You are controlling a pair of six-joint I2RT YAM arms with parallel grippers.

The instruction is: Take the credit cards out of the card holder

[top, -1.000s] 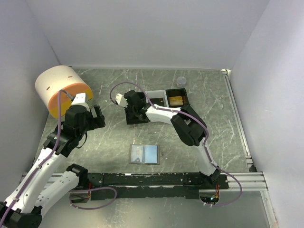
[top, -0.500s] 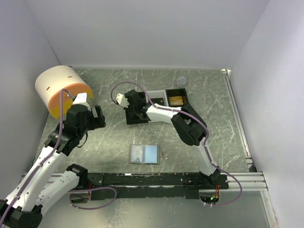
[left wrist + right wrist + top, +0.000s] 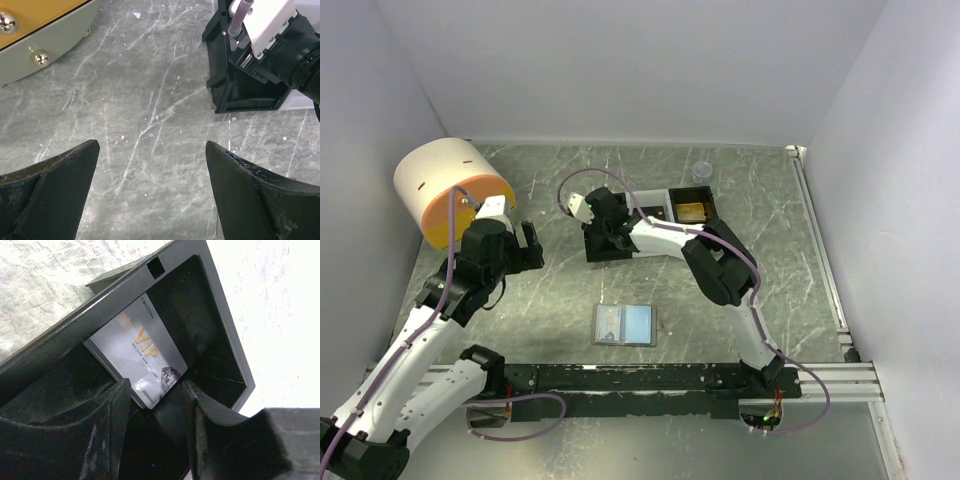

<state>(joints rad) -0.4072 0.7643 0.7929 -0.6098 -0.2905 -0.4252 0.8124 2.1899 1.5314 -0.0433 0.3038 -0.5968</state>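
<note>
The card holder (image 3: pixel 625 324) lies open on the table near the front, grey with pale blue lining, away from both grippers. A silver VIP card (image 3: pixel 137 357) lies flat in the left black compartment of the tray (image 3: pixel 655 197). My right gripper (image 3: pixel 605 238) hangs over that compartment, and in the right wrist view it (image 3: pixel 157 395) is open with the card's near corner between its fingers (image 3: pixel 100 425), not pinched. A gold card (image 3: pixel 691 211) lies in the tray's right compartment. My left gripper (image 3: pixel 527 250) is open and empty left of the tray, shown over bare table in the left wrist view (image 3: pixel 152 165).
A large white and orange cylinder (image 3: pixel 452 190) stands at the back left, close behind the left arm; it also shows in the left wrist view (image 3: pixel 45 30). A small clear round thing (image 3: pixel 701 171) sits behind the tray. A black rail (image 3: pixel 650 378) runs along the near edge.
The right gripper has shifted slightly back and right over the tray's left compartment. The left gripper has edged a little down. The card holder has not moved.
</note>
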